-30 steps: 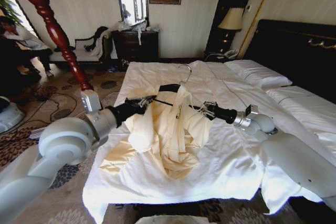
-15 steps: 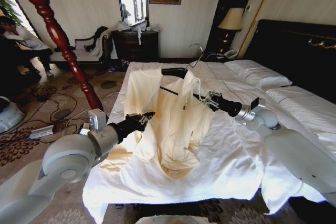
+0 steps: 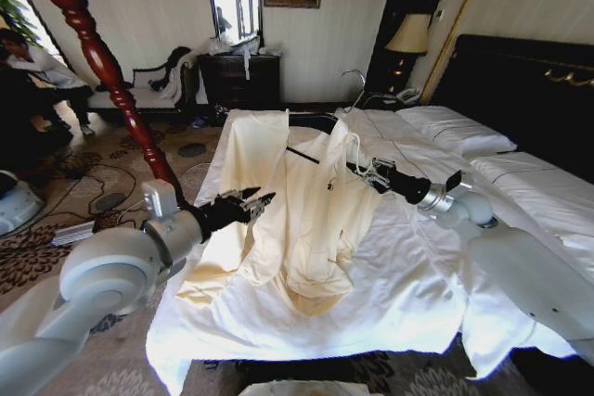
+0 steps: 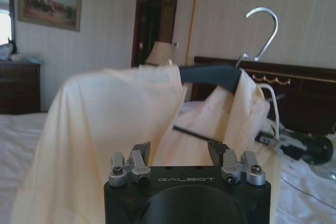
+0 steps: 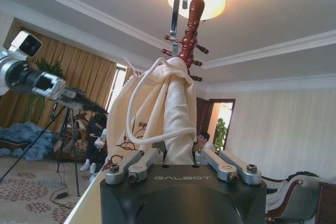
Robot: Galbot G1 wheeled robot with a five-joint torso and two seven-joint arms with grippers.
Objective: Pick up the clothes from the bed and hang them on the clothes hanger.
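Moved: left gripper (image 3: 263,198) off the shirt (image 3: 306,220), jaws apart.
Holding: right gripper (image 3: 368,172) clamps the hanger (image 3: 311,119).
Meaning: shirt mostly hung.

The left arm reaches forward from the lower left of the head view, its big white elbow joint low and the dark forearm angled up toward the middle. The left gripper (image 3: 252,200) has its fingers (image 4: 137,157) spread apart with nothing between them. The right arm comes in from the lower right, forearm raised and pointing inward. The right gripper (image 3: 375,173) is clamped, its fingers (image 5: 137,164) drawn in on what it holds aloft
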